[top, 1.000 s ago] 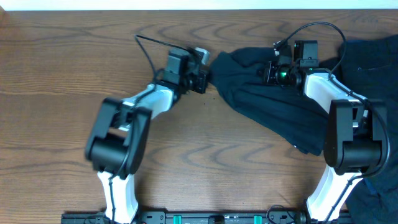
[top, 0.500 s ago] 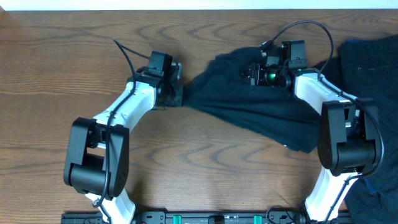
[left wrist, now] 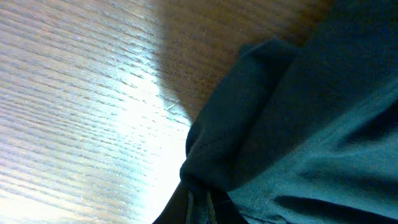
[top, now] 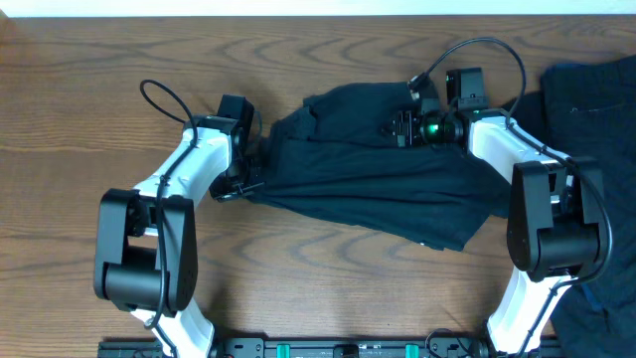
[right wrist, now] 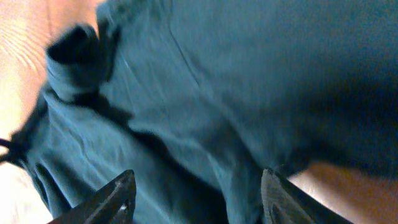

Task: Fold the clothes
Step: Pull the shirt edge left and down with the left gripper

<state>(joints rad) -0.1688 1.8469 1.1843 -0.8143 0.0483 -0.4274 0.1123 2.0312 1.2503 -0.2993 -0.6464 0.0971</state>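
A dark navy garment, one of the clothes (top: 368, 184), lies spread across the middle of the wooden table (top: 328, 268). My left gripper (top: 253, 171) is shut on its left edge. In the left wrist view the fabric (left wrist: 298, 112) bunches into the pinched jaws of that gripper (left wrist: 200, 202) at the bottom. My right gripper (top: 399, 127) hovers over the garment's upper edge. In the right wrist view this gripper (right wrist: 199, 193) is open, its fingers (right wrist: 118, 196) spread apart over the cloth (right wrist: 217, 81) with nothing between them.
More dark clothes (top: 591, 109) lie at the table's far right, partly under the right arm. Another dark piece (top: 608, 298) shows at the bottom right corner. Bare wood lies on the left and front.
The left gripper dragged the garment's edge left and toward the front, stretching it out flat. The right gripper opened and let go of the fabric, shifting slightly left.
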